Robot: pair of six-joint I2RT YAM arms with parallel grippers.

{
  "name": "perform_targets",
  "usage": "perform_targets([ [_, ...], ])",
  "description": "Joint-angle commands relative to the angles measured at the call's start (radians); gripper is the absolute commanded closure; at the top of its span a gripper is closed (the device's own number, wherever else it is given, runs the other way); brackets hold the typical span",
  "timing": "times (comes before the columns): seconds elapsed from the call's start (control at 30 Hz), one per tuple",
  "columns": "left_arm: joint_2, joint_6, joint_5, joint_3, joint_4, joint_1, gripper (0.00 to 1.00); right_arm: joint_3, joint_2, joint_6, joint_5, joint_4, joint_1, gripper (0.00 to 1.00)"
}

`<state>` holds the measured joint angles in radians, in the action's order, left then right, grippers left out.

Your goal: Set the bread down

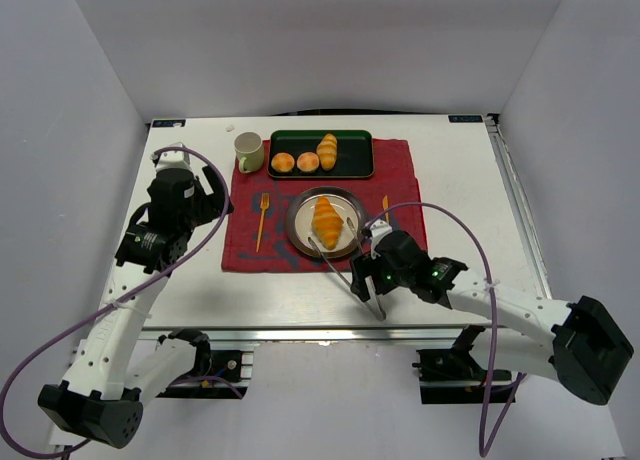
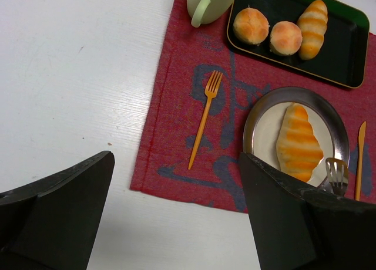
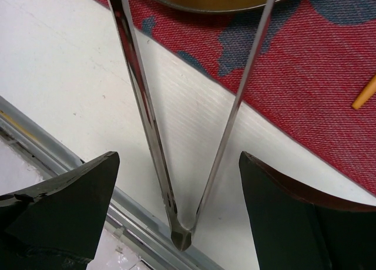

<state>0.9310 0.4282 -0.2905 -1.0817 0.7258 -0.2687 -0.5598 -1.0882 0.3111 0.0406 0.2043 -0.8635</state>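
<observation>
The bread [image 1: 327,221] [image 2: 298,144], a ridged golden-orange croissant, lies in the middle of the round metal plate [image 1: 296,230] [image 2: 258,108] on the red mat. Metal tongs [image 1: 352,278] [image 3: 141,105] lie spread in a V. Their tips are at the plate's near rim and their hinge is near the table's front edge. My right gripper [image 1: 372,270] [image 3: 176,211] is open, a finger on each side of the tongs, touching neither arm. Left of the mat my left gripper [image 1: 215,205] [image 2: 176,223] hangs open and holds nothing.
A dark tray [image 1: 358,165] at the back of the red mat [image 1: 400,180] holds two round buns [image 1: 295,162] and a twisted roll [image 1: 327,150]. A cup [image 1: 248,151] stands left of it. An orange fork [image 1: 262,220] and knife [image 1: 385,204] flank the plate.
</observation>
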Motion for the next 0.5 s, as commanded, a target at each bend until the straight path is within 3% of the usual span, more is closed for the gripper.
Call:
perform_targets([
  [0.0,-0.02,0.007,0.001,-0.024,-0.005,-0.001,0.02,0.008,-0.025,0.002,0.004,-0.069,-0.023,0.11],
  [0.47,-0.017,0.004,-0.002,-0.023,-0.002,-0.001,0.02,0.009,-0.167,0.045,0.153,-0.137,-0.074,0.11],
])
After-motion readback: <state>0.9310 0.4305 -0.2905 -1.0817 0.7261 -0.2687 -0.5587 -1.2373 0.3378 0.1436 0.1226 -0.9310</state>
